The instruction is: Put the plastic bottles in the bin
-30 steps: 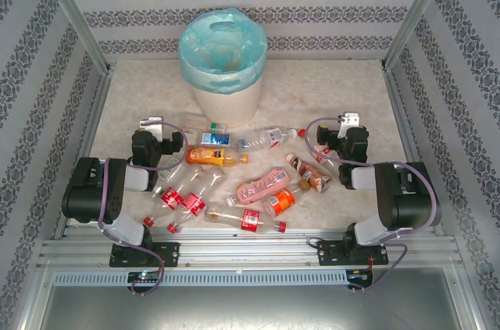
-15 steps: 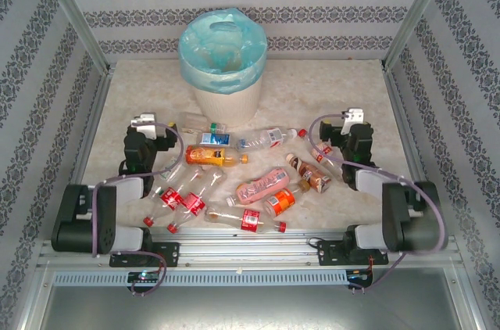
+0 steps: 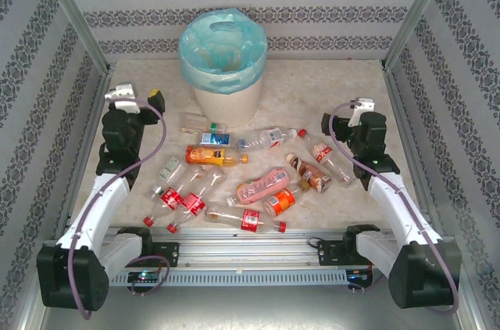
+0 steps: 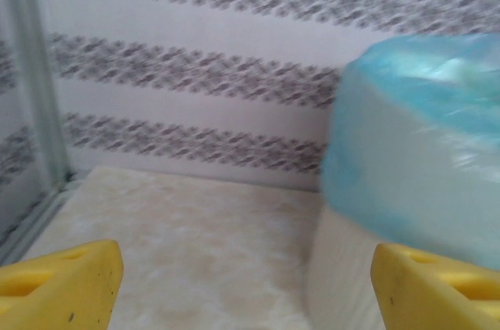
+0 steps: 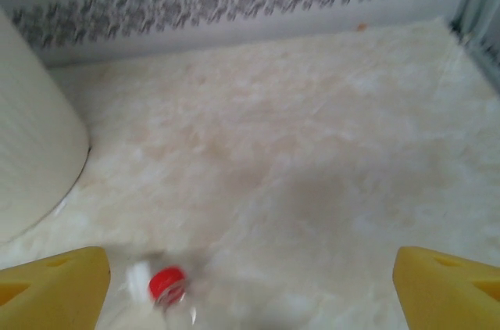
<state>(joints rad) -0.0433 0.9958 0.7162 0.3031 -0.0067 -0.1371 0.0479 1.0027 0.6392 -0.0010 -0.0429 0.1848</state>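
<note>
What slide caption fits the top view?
Bottles lie scattered between the left arm and right arm, before the bag-lined bin.

Bottles [image 3: 262,185] on the counter [image 3: 336,87]: about thirteen, overlaps make the count unsure. Bin [image 3: 226,103]: one. Arms: two, left arm [image 3: 101,197] and right arm [image 3: 398,205].

Both arms have unfolded, their elbows dropping to the lower corners of the top view. The left gripper [image 4: 248,283] swung toward the upper left, away from the plastic bottles [image 3: 264,184] — the right gripper [image 5: 250,287] drifted slightly up.
</note>
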